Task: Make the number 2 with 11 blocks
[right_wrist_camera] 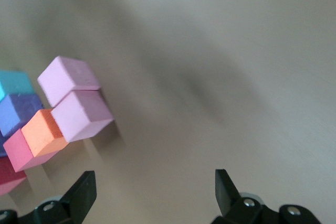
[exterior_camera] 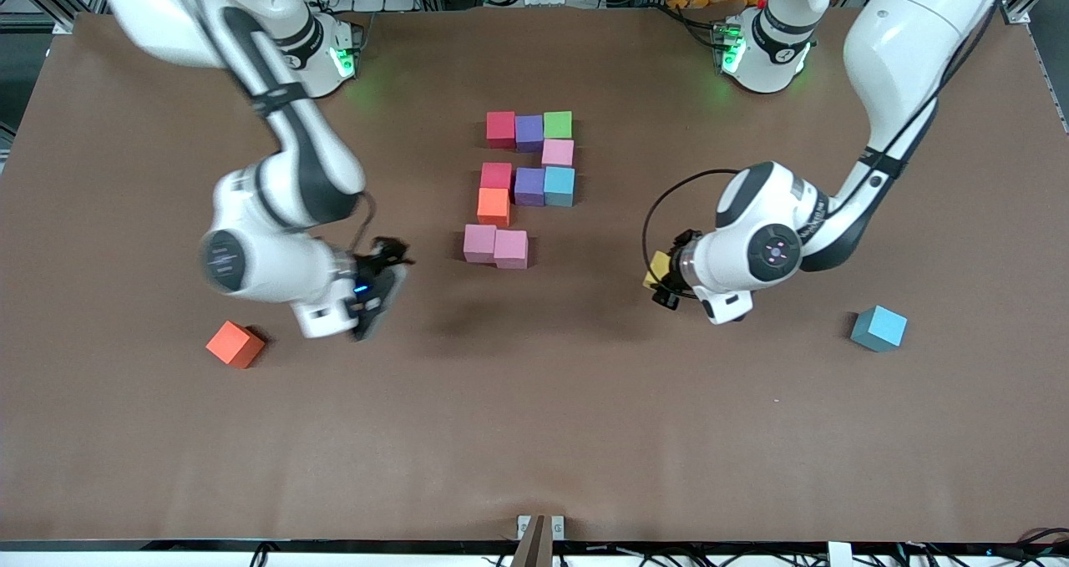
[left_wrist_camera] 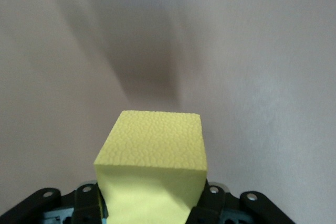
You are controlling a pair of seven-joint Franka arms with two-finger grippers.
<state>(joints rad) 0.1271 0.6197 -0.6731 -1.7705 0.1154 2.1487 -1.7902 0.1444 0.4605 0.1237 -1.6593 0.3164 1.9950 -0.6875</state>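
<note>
Ten matte foam cubes lay edge to edge in the middle of the brown table (exterior_camera: pixel 534 433), an unfinished number 2 (exterior_camera: pixel 522 187) in mixed colours. Its row nearest the arms' bases ran red (exterior_camera: pixel 501 128), purple (exterior_camera: pixel 529 131) and green (exterior_camera: pixel 558 124). A pale pink cube (exterior_camera: pixel 558 152) sat one step nearer the front camera, under the green. The third row held a red cube (exterior_camera: pixel 496 174), a purple cube (exterior_camera: pixel 529 185) and a light blue cube (exterior_camera: pixel 559 185). An orange cube (exterior_camera: pixel 493 205) came next, under the red, then two pink cubes (exterior_camera: pixel 496 246) side by side formed the row nearest the camera.

The left gripper (exterior_camera: pixel 661 279) hung over bare table toward the left arm's end, its fingers clamped on a yellow block (left_wrist_camera: pixel 152 169). The left wrist view showed that block's pebbled foam face and square edges, the black fingers (left_wrist_camera: pixel 210 198) pressed against its sides.

The right gripper (right_wrist_camera: pixel 152 190) hovered over the table toward the right arm's end, beside the pink pair, its flat black fingers (right_wrist_camera: pixel 81 190) spread wide and holding nothing.

Two cubes sat loose and well apart from the digit: an orange one (exterior_camera: pixel 235 344) near the right arm's end and a light blue one (exterior_camera: pixel 879 328) near the left arm's end, both nearer the camera than the figure.
</note>
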